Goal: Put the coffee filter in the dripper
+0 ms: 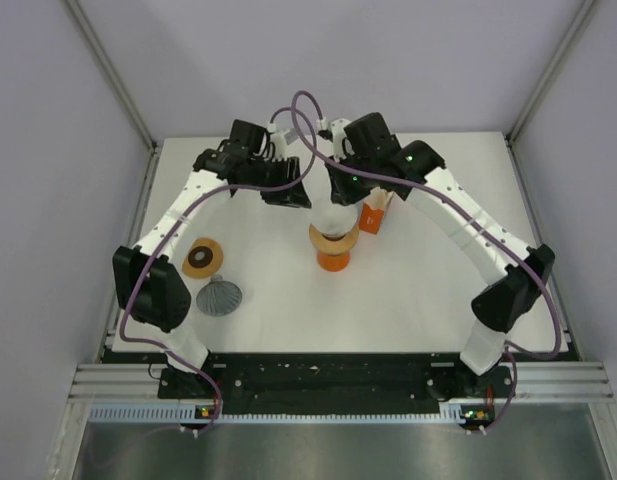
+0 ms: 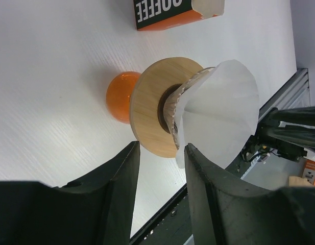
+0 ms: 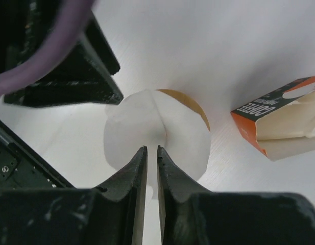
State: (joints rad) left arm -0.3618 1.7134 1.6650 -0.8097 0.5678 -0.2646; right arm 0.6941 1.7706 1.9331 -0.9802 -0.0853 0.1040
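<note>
Now, centre table: your filter [image 2: 218, 102] sits opened in the dripper [image 2: 152, 102], which stands on an orange cup [image 2: 119, 94]. Right gripper [image 3: 152, 149], over the filter: fingers parted by a thin slit. Left gripper [image 2: 162, 145]: fingers apart astride the filter's edge, and you cannot tell whether they press it. Right, a box [image 1: 374, 215]; left, a wooden ring [image 1: 203, 258] and grey cone [image 1: 219, 297].

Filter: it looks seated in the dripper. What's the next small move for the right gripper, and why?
Probably keep the right gripper shut and lift straight up: the filter sits opened in the dripper, and the jaws stand barely apart at its edge.
</note>
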